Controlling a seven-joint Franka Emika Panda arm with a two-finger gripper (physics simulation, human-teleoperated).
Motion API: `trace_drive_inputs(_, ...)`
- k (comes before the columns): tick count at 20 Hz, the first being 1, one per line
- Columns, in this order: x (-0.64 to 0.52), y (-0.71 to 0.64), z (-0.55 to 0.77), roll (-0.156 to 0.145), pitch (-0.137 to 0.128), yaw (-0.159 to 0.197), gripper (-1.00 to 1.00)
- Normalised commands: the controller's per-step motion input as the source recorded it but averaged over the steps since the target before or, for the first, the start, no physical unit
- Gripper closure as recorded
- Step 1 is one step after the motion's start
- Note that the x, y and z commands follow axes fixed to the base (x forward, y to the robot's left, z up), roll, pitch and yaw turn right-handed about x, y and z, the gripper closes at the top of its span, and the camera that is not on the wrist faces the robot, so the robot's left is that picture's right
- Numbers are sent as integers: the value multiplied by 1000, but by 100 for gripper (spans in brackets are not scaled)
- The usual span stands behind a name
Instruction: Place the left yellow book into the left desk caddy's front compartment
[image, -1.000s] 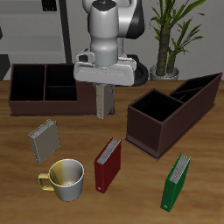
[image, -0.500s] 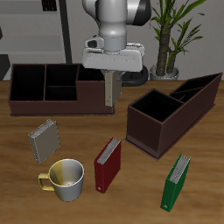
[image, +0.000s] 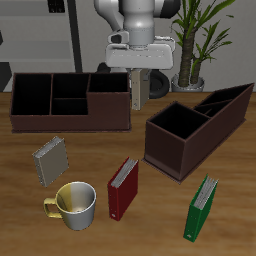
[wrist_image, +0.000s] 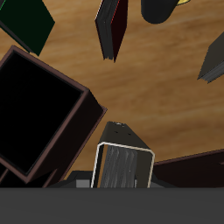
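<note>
Since a second ago your arm has carried the left yellow book (image: 136, 89) up and sideways, from low in front of the wider three-section box (image: 68, 100) to higher, just past that box's end nearest the left desk caddy (image: 200, 126).

From the exterior view, your claw (image: 136, 80) is clamped on the book, which hangs upright and clear of the bench (image: 160, 215). The caddy sits at an angle; its front compartment (image: 225, 104) is the longer, sloping-walled section, lying farther back, and the squarish low-walled section lies nearer the bench's front edge. The book is near the caddy, not above it. The other yellow book (image: 49, 158) lies tilted on the bench just behind the yellow mug (image: 73, 203). The red book (image: 123, 187) stands beside the mug, and the green book (image: 203, 207) stands close to the bench's front edge. A potted plant (image: 195, 40) stands behind the caddy.

From the wrist view, you see the held book's pale page edges (wrist_image: 123, 166) between the claw's fingers. Beyond it are a dark open section of the caddy (wrist_image: 37, 109), the red book (wrist_image: 111, 26), the green book (wrist_image: 28, 22), the mug (wrist_image: 162, 7) and the other yellow book (wrist_image: 213, 58).
</note>
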Motion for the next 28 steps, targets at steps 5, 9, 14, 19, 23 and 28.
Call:
trace_drive_inputs(5,-176,287,40,36,-20,11,100)
trace_drive_inputs(9,-140,235,-21,33,5,-10,100)
trace_drive_inputs(14,-117,111,-73,-41,9,-42,100)
trace_drive_inputs(19,-170,313,-110,26,29,-21,100)
trace_drive_inputs(23,-200,257,12,43,-4,-14,100)
trace_drive_inputs(28,-185,216,-15,27,-5,-1,100)
